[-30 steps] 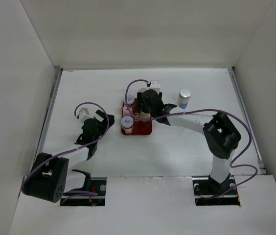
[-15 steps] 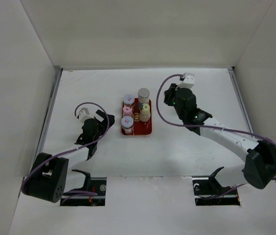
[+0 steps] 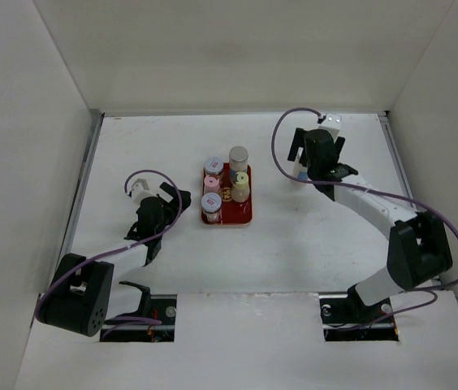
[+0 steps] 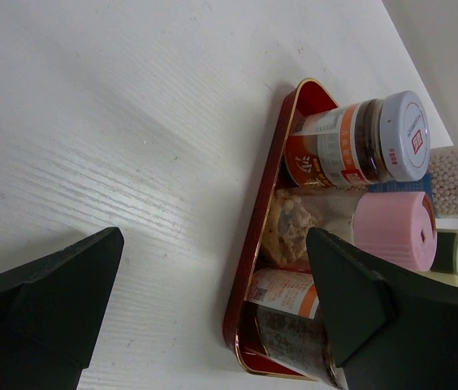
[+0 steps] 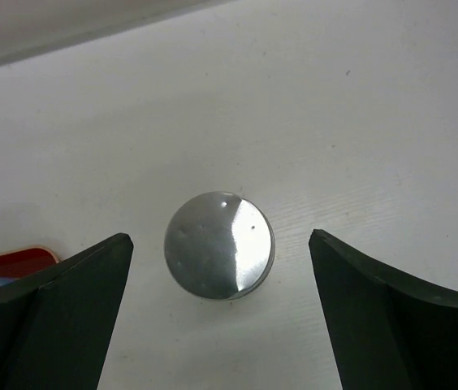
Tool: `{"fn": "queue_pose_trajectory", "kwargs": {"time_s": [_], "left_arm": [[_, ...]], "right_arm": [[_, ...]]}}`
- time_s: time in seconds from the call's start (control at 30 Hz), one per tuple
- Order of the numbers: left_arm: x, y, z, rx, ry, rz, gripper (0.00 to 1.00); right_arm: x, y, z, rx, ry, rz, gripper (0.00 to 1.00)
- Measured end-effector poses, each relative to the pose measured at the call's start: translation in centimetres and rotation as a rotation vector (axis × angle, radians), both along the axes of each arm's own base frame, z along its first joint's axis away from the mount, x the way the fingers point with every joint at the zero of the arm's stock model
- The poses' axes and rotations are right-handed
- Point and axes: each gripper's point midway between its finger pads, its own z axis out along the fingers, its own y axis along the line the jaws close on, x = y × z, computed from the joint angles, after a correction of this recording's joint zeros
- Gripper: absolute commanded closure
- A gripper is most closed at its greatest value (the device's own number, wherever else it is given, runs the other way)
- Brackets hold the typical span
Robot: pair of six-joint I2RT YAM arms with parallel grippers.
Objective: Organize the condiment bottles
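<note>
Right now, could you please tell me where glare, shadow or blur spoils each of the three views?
Right wrist view: a bright glare patch covers the right half of the silver cap, which is otherwise sharp. Left wrist view: streaky sheen on the table, while the condiment bottles in the red tray stay crisp, with their labels visible. Top external view: even light, soft shadows, no blur.

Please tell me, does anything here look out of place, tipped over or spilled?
One silver-capped bottle stands alone on the table, right of the red tray, directly below the open right gripper. The other bottles sit in the tray. Nothing looks tipped or spilled.
</note>
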Motion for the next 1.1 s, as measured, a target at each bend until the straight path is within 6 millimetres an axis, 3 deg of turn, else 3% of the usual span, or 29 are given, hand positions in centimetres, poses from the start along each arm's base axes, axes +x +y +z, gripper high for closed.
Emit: {"fn": "queue_pose_trajectory", "kwargs": {"time_s": [0.13, 0.27, 0.33, 0.43, 0.53, 0.63, 0.8, 0.97, 1.1], "left_arm": [[0.0, 0.0, 0.0, 0.000, 0.000, 0.000, 0.00], [0.0, 0.0, 0.0, 0.000, -0.001, 0.002, 0.00], [0.0, 0.0, 0.0, 0.000, -0.001, 0.001, 0.00], [0.0, 0.0, 0.1, 0.000, -0.002, 0.002, 0.00], [0.1, 0.1, 0.4, -0.002, -0.012, 0.005, 0.00], [0.1, 0.1, 0.7, -0.004, -0.021, 0.005, 0.00], [0.0, -0.1, 0.3, -0.001, -0.010, -0.001, 0.00], [0.1, -0.1, 0.3, 0.000, -0.010, 0.001, 0.00], [0.1, 0.0, 0.7, -0.002, -0.024, 0.005, 0.00]], "right_arm": [[0.8, 0.0, -3.0, -0.036, 0.085, 0.005, 0.11], [1.4, -0.3, -4.4, -0.045, 0.121, 0.007, 0.43], [1.4, -0.3, -4.5, -0.047, 0.123, 0.010, 0.49], [1.0, -0.1, -4.3, -0.053, 0.118, 0.022, 0.54], [-1.9, 0.8, -3.6, -0.058, 0.108, 0.061, 0.55], [-5.9, 3.2, -1.6, -0.045, 0.078, 0.152, 0.54], [-10.8, 9.6, 1.7, 0.037, 0.010, 0.340, 0.54], [-13.5, 16.0, 0.1, 0.045, 0.048, 0.501, 0.53], [-13.6, 19.0, -1.9, 0.011, 0.088, 0.554, 0.53]]}}
